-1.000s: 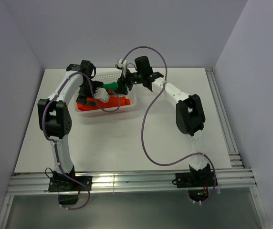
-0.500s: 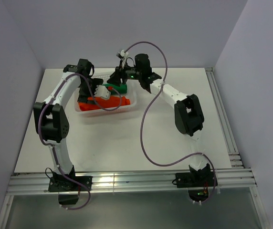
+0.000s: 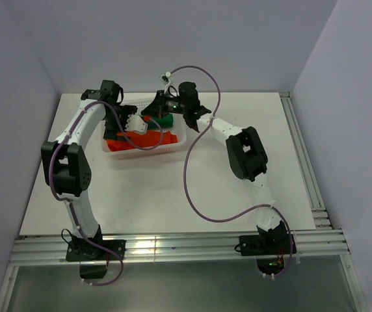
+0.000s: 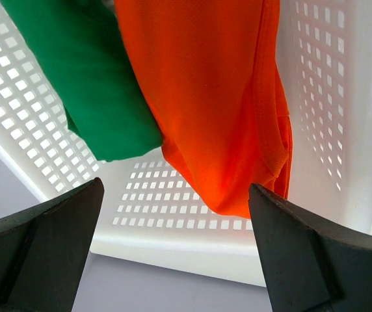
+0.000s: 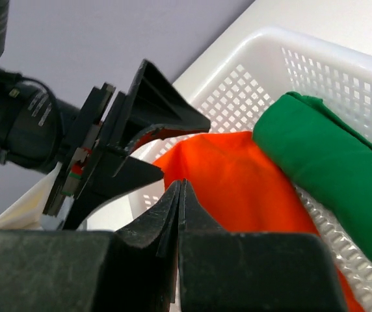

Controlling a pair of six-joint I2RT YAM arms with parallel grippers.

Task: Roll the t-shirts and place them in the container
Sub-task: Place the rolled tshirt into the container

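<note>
Orange-red t-shirt (image 3: 140,141) lies bunched inside the white mesh basket (image 3: 146,156), filling the basket's near side and its middle. Green t-shirt (image 5: 329,162) lies next to it, touching, toward the basket's far right. It looks like a thick, tight roll. Both shirts are fully inside the basket walls.

L gripper (image 4: 175,187) hangs over the basket's left-centre w/ jaws spread wide and nothing held. In the left wrist view both shirts and the basket's perforated floor show btwn its two black fingers (image 4: 43,253).

R gripper (image 5: 179,195) is over the basket's far side, fingers pressed tight together, tips pointing sideways across the basket. No cloth is seen btwn the pads, so can't tell if it touches the shirt. In the right wrist view the L gripper's open jaws sit just past the R tips, above the basket's interior.
</note>
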